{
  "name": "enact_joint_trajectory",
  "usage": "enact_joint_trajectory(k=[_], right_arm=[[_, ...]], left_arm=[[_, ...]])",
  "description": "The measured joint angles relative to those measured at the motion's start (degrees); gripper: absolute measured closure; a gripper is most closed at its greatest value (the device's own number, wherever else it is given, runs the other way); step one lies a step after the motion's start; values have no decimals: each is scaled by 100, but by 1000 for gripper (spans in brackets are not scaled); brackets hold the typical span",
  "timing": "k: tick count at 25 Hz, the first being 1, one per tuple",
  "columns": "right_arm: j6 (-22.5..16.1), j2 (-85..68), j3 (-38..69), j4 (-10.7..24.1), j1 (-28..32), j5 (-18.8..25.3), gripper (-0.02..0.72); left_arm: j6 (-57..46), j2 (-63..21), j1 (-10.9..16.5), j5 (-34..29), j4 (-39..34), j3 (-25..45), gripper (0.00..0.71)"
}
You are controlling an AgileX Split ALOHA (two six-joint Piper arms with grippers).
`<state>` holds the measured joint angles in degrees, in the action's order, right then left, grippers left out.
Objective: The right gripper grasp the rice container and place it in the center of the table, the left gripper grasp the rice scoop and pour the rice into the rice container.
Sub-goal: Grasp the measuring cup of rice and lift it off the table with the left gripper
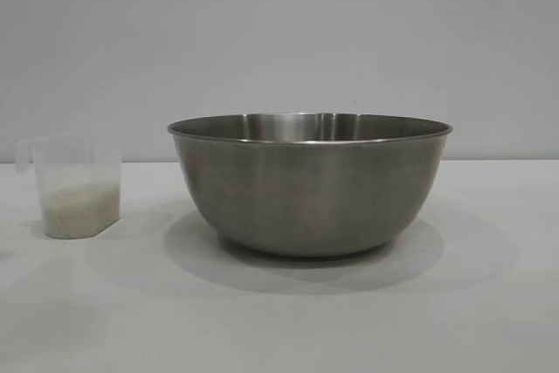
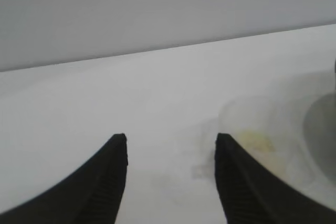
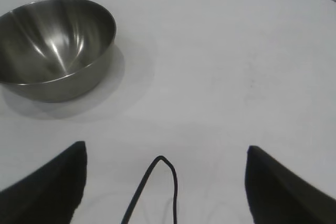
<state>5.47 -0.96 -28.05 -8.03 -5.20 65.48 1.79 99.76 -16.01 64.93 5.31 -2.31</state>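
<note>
Rice scoop (image 1: 77,186) stands on the table (image 1: 489,303) at nine o'clock of the rice container (image 1: 310,183). Beside it, the left gripper (image 2: 170,145) angles down, fingers spread, holding nothing. The right gripper (image 3: 167,153) hangs spread wide, well apart from the container.

rice scoop (image 1: 77,186) left of rice container (image 1: 310,183)

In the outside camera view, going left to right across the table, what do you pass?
The rice scoop with the rice in its bottom, a stretch of bare table, then the rice container.
</note>
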Motion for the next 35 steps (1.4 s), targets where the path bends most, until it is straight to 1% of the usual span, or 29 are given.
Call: enact_joint_trajectory(k=[1, 2, 4, 5, 6, 28, 35], right_arm=[[0, 0, 0, 0, 0, 0, 129], [0, 0, 0, 0, 0, 0, 129], [0, 0, 0, 0, 0, 0, 129], [0, 0, 0, 0, 0, 0, 129], [0, 0, 0, 0, 0, 0, 129], [0, 0, 0, 0, 0, 0, 129], [-11, 0, 0, 108, 0, 0, 129]], left_arm=[[0, 99, 0, 0, -24, -44, 513], [-3, 160, 0, 10, -35, -98, 501], [-13, 255, 0, 13, -35, -215, 501], [-13, 284, 0, 23, -35, -267, 541], [-13, 310, 0, 23, -35, -330, 527], [-13, 1052, 0, 57, -35, -1634, 527], [-13, 1359, 0, 57, -35, -1951, 527]])
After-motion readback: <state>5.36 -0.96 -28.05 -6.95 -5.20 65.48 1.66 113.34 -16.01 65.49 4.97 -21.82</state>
